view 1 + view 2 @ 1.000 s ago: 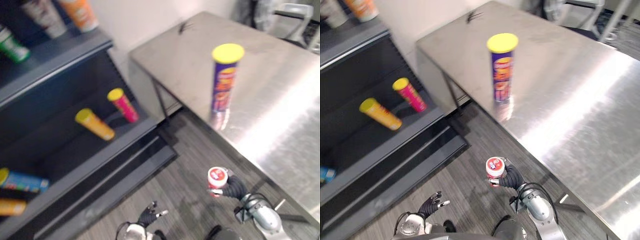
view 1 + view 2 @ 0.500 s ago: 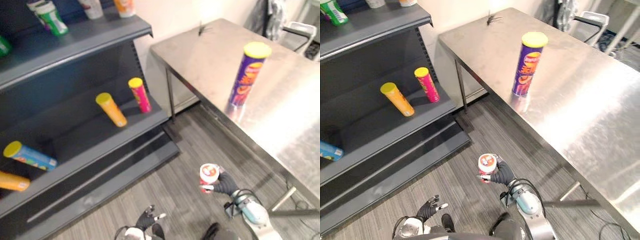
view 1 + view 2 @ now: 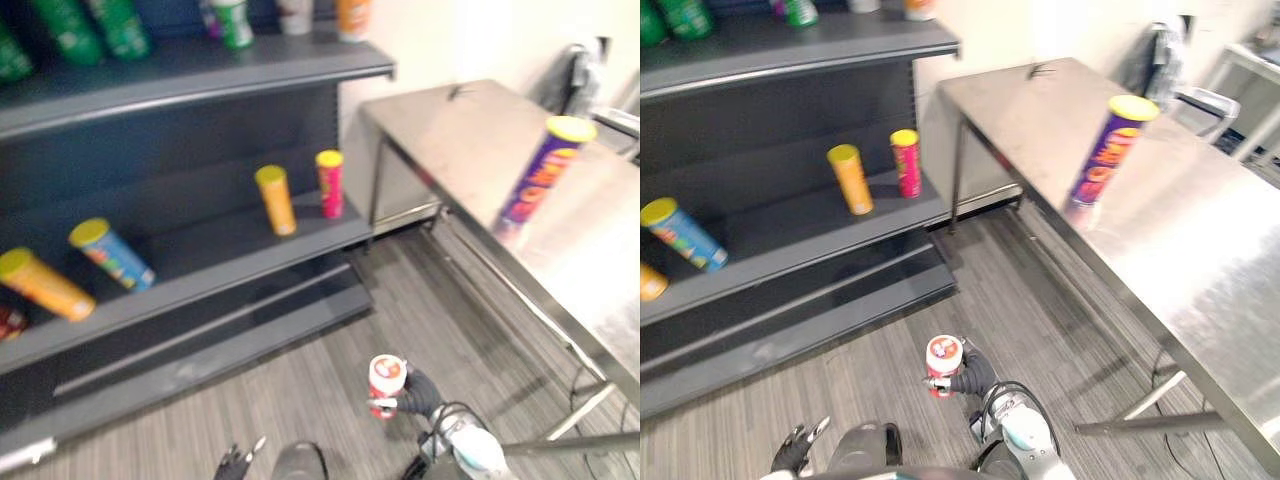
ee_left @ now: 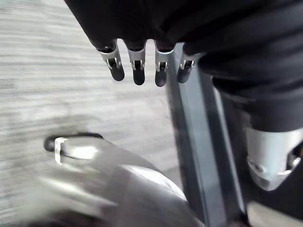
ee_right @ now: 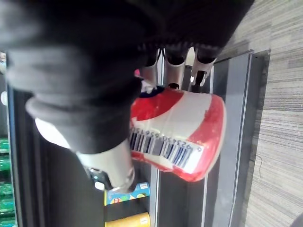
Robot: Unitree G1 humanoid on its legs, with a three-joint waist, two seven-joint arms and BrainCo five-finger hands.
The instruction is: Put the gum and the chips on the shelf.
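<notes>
Holding the gum tub (image 3: 386,378) in our right hand (image 3: 418,392), we find it low in the middle of the left eye frame, above the grey plank floor (image 3: 300,385). In the right wrist view the fingers (image 5: 176,64) and thumb are curled round the red-and-white tub. It sits upright, lid up.

Our left hand (image 3: 238,462) is at the bottom edge, left of centre. Its fingers (image 4: 138,71) are straight and slightly apart, holding nothing.

The chips can (image 3: 540,172), purple with a yellow lid, stands on the steel table (image 3: 440,130) at upper right, well apart from both hands.

The dark shelf (image 3: 200,280) takes the upper left. On its middle board we note an orange can (image 3: 275,198) just beside a pink can (image 3: 329,182), and further left a blue can (image 3: 110,252). Green bottles (image 3: 100,25) stand on the top board.
</notes>
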